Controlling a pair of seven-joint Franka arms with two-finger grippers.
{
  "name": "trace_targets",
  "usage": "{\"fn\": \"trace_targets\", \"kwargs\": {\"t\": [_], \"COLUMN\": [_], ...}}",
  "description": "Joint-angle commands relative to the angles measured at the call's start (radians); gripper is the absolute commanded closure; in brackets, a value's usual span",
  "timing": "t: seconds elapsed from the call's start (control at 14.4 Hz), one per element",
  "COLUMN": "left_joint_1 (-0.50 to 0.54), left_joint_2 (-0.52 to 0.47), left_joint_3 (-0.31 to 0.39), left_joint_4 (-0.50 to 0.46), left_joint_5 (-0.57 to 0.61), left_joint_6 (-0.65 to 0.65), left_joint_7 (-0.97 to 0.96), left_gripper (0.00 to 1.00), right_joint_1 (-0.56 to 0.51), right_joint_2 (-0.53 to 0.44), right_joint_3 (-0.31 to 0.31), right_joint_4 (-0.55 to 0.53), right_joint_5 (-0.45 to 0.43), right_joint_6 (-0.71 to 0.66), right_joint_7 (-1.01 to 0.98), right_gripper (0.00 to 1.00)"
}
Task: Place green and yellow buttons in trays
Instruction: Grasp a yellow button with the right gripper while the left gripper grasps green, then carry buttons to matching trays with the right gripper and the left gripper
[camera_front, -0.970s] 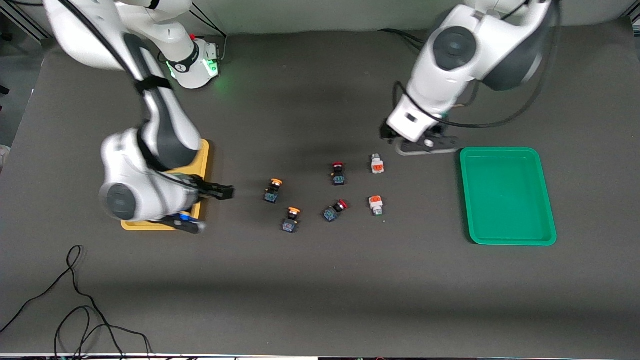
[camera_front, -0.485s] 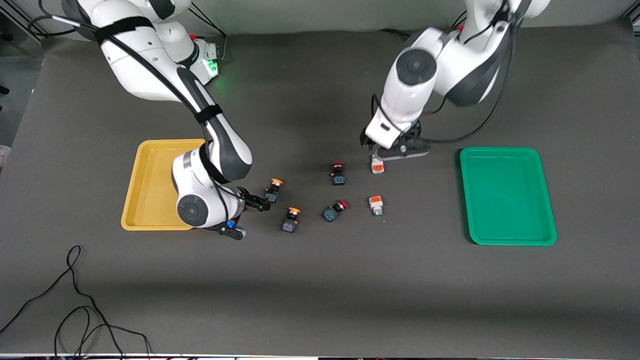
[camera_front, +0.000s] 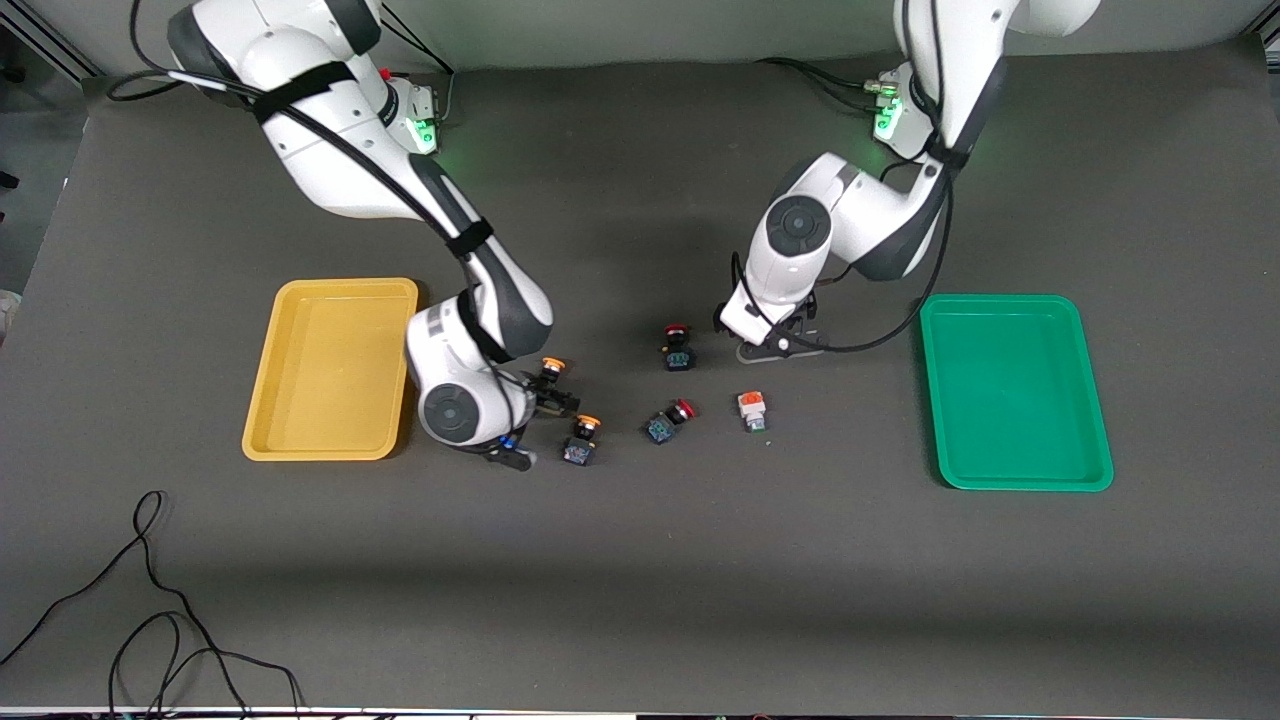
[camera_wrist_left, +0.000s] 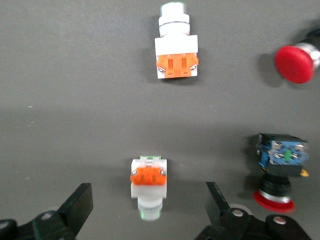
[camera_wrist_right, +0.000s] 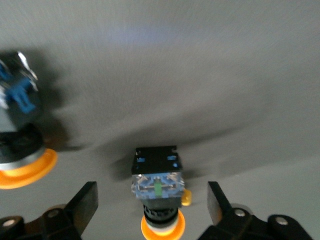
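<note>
Buttons on the tabletop (camera_front: 640, 560) between both trays: my left hand (camera_wrist_left: 145, 210) spread around a white-bodied one (camera_wrist_left: 147, 186), right hand (camera_wrist_right: 152, 210) spread around a yellow-capped one (camera_wrist_right: 157, 192), whose yellow-capped neighbour (camera_wrist_right: 17, 150) sits close, so I risk nudging it on closing.

We see two red-capped switches on the dark grey worktop (camera_front: 640, 580), both near its middle. One red-capped switch (camera_front: 677, 347) stands farther from the front camera, cap pointing toward the edge where the bases stand. The other red-capped switch (camera_front: 668, 420) lies nearer the front camera, turned at a slant, well apart from the first. A thin black cable (camera_front: 150, 610) loops loosely over the worktop near the corner at the front camera's edge and the right arm's end.
</note>
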Motion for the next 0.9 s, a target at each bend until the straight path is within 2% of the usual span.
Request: {"fn": "trace_targets", "kwargs": {"t": [0.0, 0.07, 0.21, 0.28, 0.55, 0.62, 0.69, 0.83], "left_joint_1": [-0.019, -0.02, -0.026, -0.035, -0.032, -0.032, -0.029, -0.026], "left_joint_2": [0.037, 0.054, 0.082, 0.08, 0.07, 0.065, 0.059, 0.034], "left_joint_3": [0.012, 0.012, 0.012, 0.012, 0.012, 0.012, 0.012, 0.018], "left_joint_4": [0.0, 0.0, -0.015, -0.036, -0.05, -0.047, -0.047, -0.033], "left_joint_5": [0.022, 0.022, 0.022, 0.022, 0.022, 0.022, 0.022, 0.02], "left_joint_6": [0.039, 0.049, 0.079, 0.104, 0.11, 0.104, 0.098, 0.058], "left_joint_7": [-0.032, -0.034, -0.034, -0.034, -0.046, -0.048, -0.048, -0.048], "left_gripper": [0.0, 0.0, 0.0, 0.03, 0.56, 0.64, 0.68, 0.69], "right_joint_1": [0.015, 0.011, -0.001, -0.007, -0.132, -0.168, -0.189, -0.193], "right_joint_2": [0.002, 0.0, -0.013, -0.026, -0.165, -0.199, -0.222, -0.243], "right_joint_3": [-0.01, -0.01, -0.013, -0.019, -0.024, -0.034, -0.06, -0.155], "right_joint_4": [-0.036, -0.036, -0.03, -0.027, -0.034, -0.036, -0.036, -0.057], "right_joint_5": [0.021, 0.021, 0.021, 0.021, 0.008, -0.003, -0.018, -0.04], "right_joint_6": [0.027, 0.018, -0.023, -0.045, -0.26, -0.329, -0.391, -0.462], "right_joint_7": [0.011, 0.004, -0.005, -0.005, -0.124, -0.165, -0.224, -0.38], "right_gripper": [0.59, 0.98, 1.0, 1.0, 1.0, 1.0, 1.0, 1.0]}}
